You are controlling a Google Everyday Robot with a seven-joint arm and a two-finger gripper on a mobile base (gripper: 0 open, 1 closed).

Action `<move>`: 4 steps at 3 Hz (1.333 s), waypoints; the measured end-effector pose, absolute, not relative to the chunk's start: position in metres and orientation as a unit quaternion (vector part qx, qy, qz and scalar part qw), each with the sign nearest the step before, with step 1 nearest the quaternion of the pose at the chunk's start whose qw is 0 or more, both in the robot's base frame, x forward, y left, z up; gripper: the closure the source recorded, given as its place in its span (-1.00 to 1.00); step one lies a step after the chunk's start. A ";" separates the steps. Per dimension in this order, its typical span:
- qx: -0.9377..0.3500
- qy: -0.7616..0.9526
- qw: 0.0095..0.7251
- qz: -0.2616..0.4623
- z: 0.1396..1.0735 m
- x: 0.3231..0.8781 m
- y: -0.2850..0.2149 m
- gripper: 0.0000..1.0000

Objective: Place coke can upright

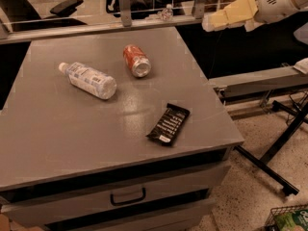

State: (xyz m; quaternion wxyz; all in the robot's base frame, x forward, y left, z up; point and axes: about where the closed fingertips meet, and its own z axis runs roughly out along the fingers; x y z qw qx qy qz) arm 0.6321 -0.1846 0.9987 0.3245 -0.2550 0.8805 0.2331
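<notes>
Red coke can point(136, 60), black wrapper point(168, 124), grey table point(72, 129); cream pincer point(208, 23) at upper right.

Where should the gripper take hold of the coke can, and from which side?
Probably mid-body from above: the coke can lies on its side, silver end toward the camera, round flanks exposed. The gripper hangs beyond the table's far-right corner.
</notes>
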 end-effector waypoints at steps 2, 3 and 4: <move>-0.203 0.895 0.333 0.214 0.991 0.633 -0.138 -1.00; -0.169 0.898 0.349 0.207 0.971 0.648 -0.113 -1.00; -0.158 0.900 0.351 0.202 0.954 0.671 -0.091 -1.00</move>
